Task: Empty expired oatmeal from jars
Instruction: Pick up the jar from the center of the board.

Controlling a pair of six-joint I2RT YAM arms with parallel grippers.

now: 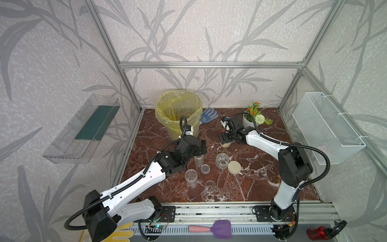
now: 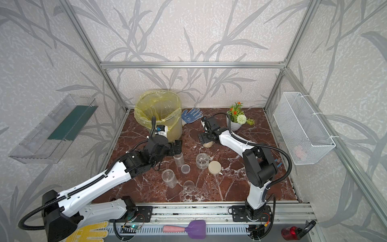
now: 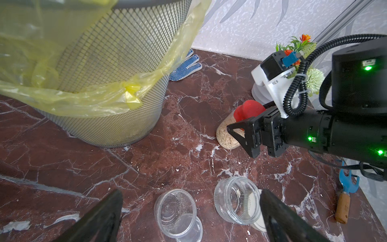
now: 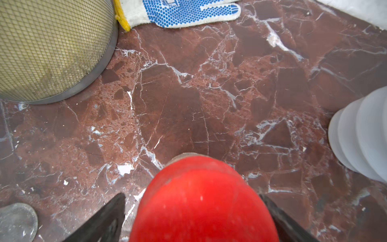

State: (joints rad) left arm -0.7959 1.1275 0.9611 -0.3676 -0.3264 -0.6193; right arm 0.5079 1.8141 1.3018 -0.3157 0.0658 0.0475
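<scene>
In both top views the left end effector (image 1: 203,147) hangs wide and empty by a slim clear jar (image 1: 198,161) on the marble surface (image 1: 251,178), while the right end effector (image 1: 223,138) straddles the red-capped jar (image 1: 226,144) between the lined mesh bin (image 1: 178,117) and the flower pot (image 1: 248,123). The left wrist view shows pale oatmeal (image 3: 227,136) filling that jar under its red cap (image 3: 247,109). In the right wrist view the fingers (image 4: 104,220) stand wide on either side of the cap, with a gap at one side.
</scene>
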